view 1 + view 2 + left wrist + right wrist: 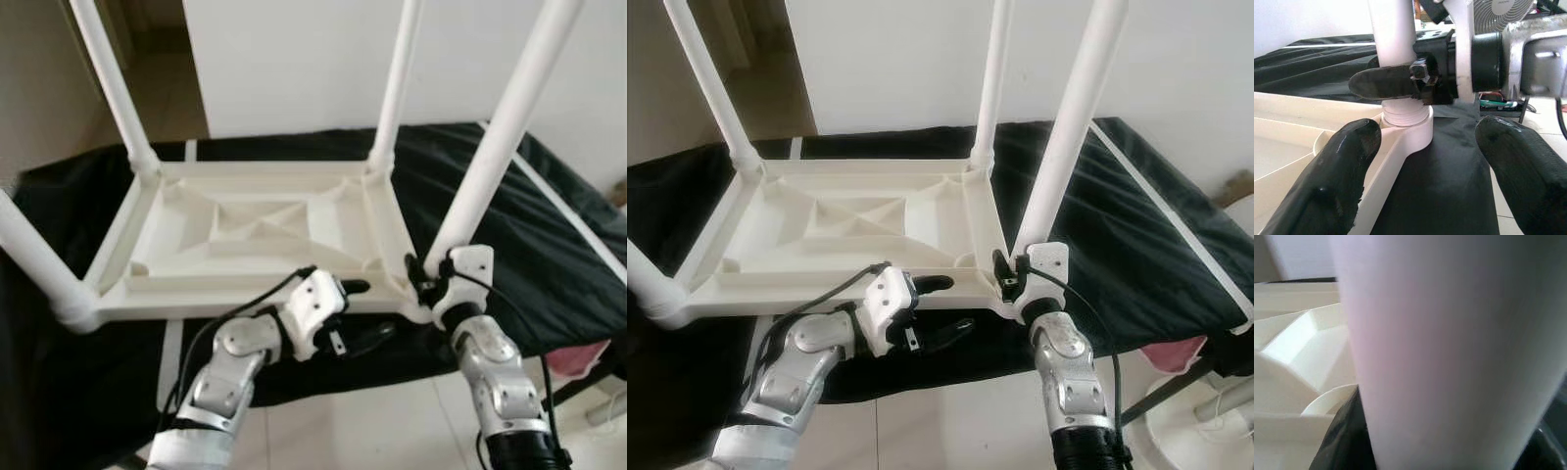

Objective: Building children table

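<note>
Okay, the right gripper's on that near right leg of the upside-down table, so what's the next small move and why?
Probably twist the near right leg further into its corner socket. The right gripper is clamped on the leg at its base, threads show above the socket, and the left gripper, jaws open, waits beside the tabletop.

Your right gripper (428, 277) is clamped round the near right leg (490, 162), blocking that corner. The left gripper (351, 315), fingers apart, straddles the tabletop (245, 230) near edge. Between the four upright legs, the ribbed underside lies open from above; black cloth (549, 225) is bare to the right.
</note>
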